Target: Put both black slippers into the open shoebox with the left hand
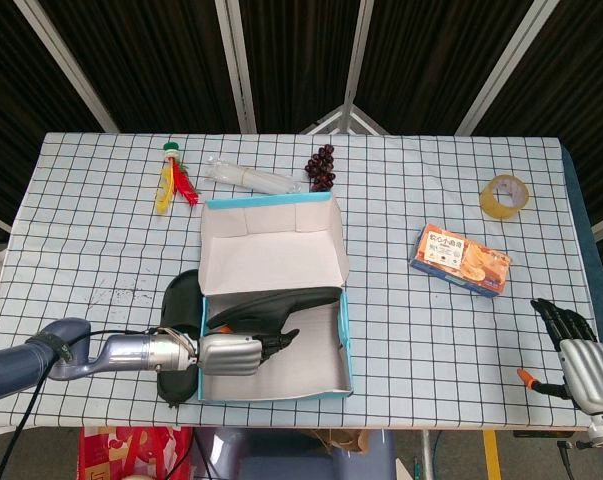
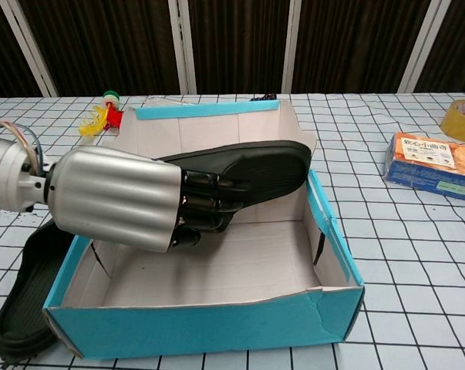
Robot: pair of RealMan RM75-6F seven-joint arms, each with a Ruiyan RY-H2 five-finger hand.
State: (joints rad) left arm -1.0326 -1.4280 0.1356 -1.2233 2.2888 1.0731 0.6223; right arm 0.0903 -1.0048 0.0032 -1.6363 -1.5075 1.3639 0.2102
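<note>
My left hand (image 1: pixel 236 354) (image 2: pixel 120 199) grips one black slipper (image 1: pixel 286 301) (image 2: pixel 263 169) inside the open blue shoebox (image 1: pixel 346 340) (image 2: pixel 217 327). That slipper is tilted on its side, its heel near the box's right wall. The second black slipper (image 1: pixel 179 305) (image 2: pixel 28 297) lies on the table against the box's left side, partly hidden by my forearm. My right hand (image 1: pixel 576 355) hangs open off the table's front right corner, holding nothing.
An orange snack packet (image 1: pixel 461 260) (image 2: pixel 439 163) and a tape roll (image 1: pixel 504 194) lie to the right. Dark grapes (image 1: pixel 321 167), a clear wrapper (image 1: pixel 249 179) and a red-yellow toy (image 1: pixel 173 183) (image 2: pixel 102 117) sit behind the box's raised lid (image 1: pixel 271 245).
</note>
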